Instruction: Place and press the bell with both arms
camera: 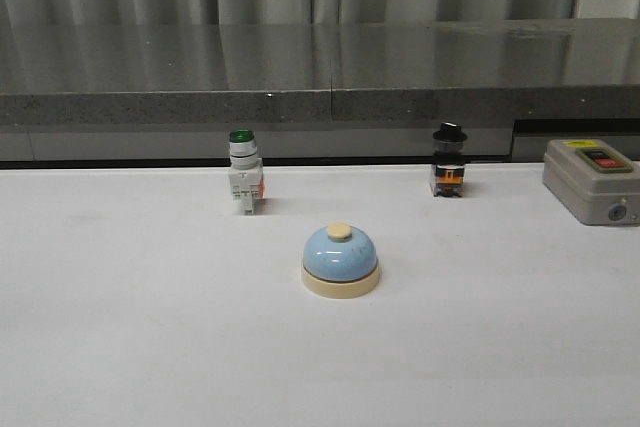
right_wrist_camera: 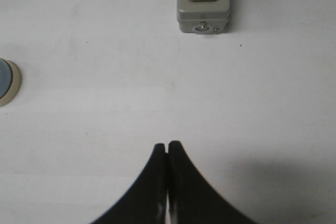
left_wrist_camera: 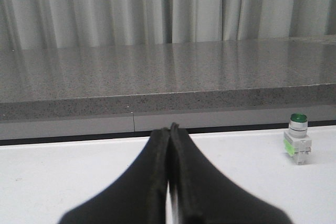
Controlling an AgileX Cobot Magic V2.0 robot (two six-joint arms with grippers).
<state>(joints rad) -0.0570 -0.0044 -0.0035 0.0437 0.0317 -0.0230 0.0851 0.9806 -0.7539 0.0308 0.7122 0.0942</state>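
Observation:
The light-blue bell point(camera: 340, 259) with a cream base and cream knob stands upright at the middle of the white table. Its edge shows in the right wrist view point(right_wrist_camera: 7, 82), well apart from my right gripper point(right_wrist_camera: 167, 144), which is shut and empty over bare table. My left gripper point(left_wrist_camera: 170, 127) is shut and empty, raised well above the table; the bell does not show in its view. Neither arm appears in the front view.
A green-capped white push-button switch point(camera: 244, 173) stands at the back left, also in the left wrist view point(left_wrist_camera: 297, 138). A black-capped switch point(camera: 448, 161) stands at the back right. A grey box with red and black buttons point(camera: 594, 180) sits at the far right point(right_wrist_camera: 203, 1). A grey stone ledge point(camera: 320, 67) runs behind the table.

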